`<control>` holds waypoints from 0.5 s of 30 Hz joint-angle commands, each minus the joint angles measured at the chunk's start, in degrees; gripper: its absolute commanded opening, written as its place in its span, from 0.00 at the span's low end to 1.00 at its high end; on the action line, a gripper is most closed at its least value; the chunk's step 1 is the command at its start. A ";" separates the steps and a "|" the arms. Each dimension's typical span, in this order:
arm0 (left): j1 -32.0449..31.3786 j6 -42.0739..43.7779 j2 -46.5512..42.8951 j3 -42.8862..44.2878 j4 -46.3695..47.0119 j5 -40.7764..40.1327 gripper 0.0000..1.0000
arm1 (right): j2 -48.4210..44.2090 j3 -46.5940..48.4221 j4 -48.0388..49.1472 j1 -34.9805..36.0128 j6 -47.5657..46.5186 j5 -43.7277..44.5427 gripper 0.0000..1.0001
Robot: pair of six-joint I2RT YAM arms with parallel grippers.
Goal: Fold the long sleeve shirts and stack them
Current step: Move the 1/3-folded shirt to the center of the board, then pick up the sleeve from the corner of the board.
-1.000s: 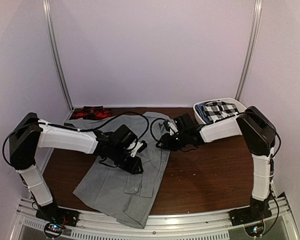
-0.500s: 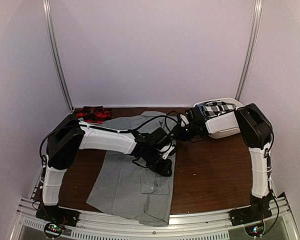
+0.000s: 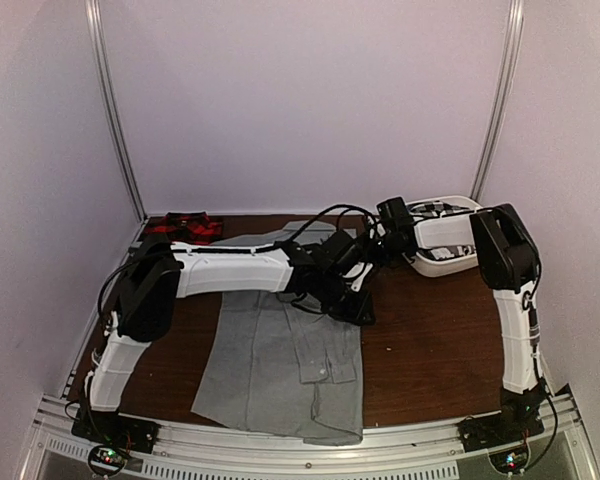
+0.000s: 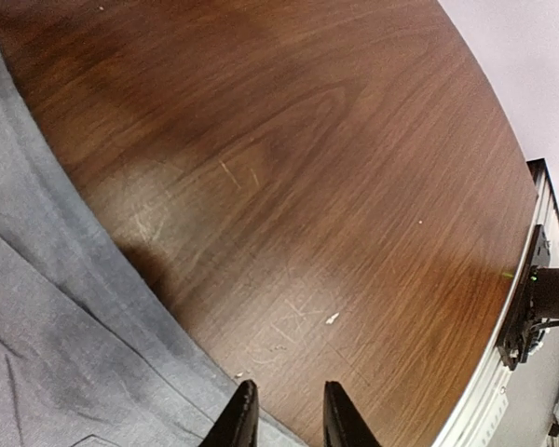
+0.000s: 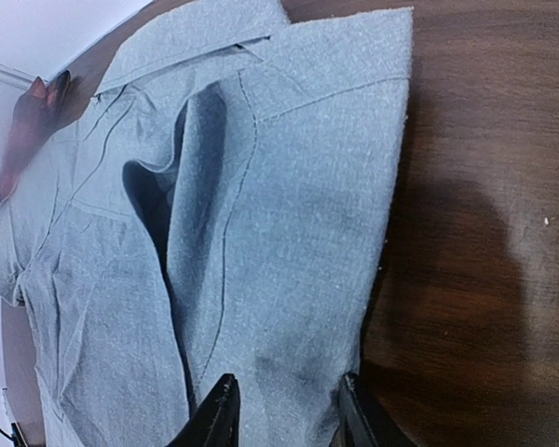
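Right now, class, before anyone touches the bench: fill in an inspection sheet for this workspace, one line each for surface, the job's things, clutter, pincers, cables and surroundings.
Surface: brown wooden table, lightly scratched.
Job's things: grey shirt spread flat mid-table, hem reaching the near edge; red plaid shirt bunched at back left.
Clutter: white basket at back right, contents mostly hidden by the arm.
Pincers: left pincer jaws apart at the grey shirt's right edge; right pincer jaws apart over its upper right part; no pinch visible.
Cables: black cables loop along both arms.
Surroundings: plain white walls, metal posts, metal rail at the near edge.
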 commanded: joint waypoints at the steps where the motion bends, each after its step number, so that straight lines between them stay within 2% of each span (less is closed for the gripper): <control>1: 1.76 -1.30 -5.85 -1.53 -0.72 -5.20 0.26 | -4.53 -1.11 -2.43 0.35 -0.88 1.67 0.37; 8: 7.97 -3.30 -23.18 -17.24 2.46 -13.54 0.29 | -12.08 -4.95 -2.78 2.18 -1.10 4.68 0.38; 15: 19.08 -4.85 -40.10 -33.99 4.40 -18.85 0.32 | -18.12 -9.89 -0.60 6.54 -0.22 5.30 0.38</control>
